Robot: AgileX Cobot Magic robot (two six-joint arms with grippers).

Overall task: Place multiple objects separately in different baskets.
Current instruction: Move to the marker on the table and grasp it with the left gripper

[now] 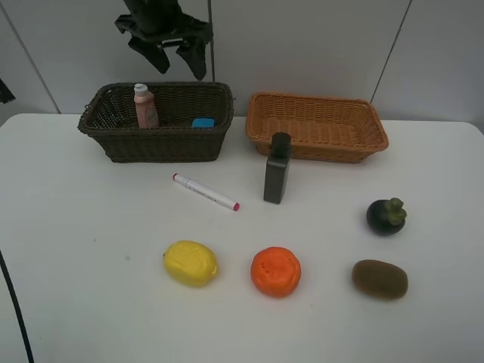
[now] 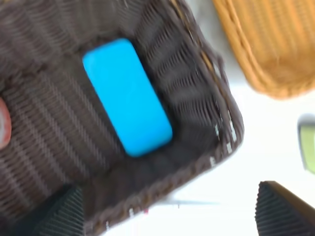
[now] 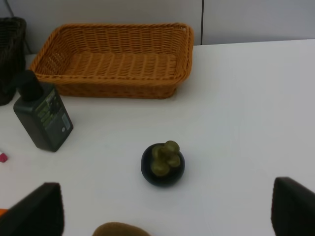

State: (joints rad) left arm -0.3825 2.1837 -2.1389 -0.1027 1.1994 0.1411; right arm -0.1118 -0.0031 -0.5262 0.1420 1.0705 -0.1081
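Left hand [image 1: 180,69] over dark basket [image 1: 159,145], apart, empty; blue block [image 1: 203,122] inside. Right hand [image 3: 162,209] apart too. Clear the rim before seeking marker [image 1: 206,192].

White table [image 1: 76,302], pale panelled wall [image 1: 318,45]

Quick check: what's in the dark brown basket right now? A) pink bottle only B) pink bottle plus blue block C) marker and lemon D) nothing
B: the pink bottle and the blue block both sit inside the dark brown basket.
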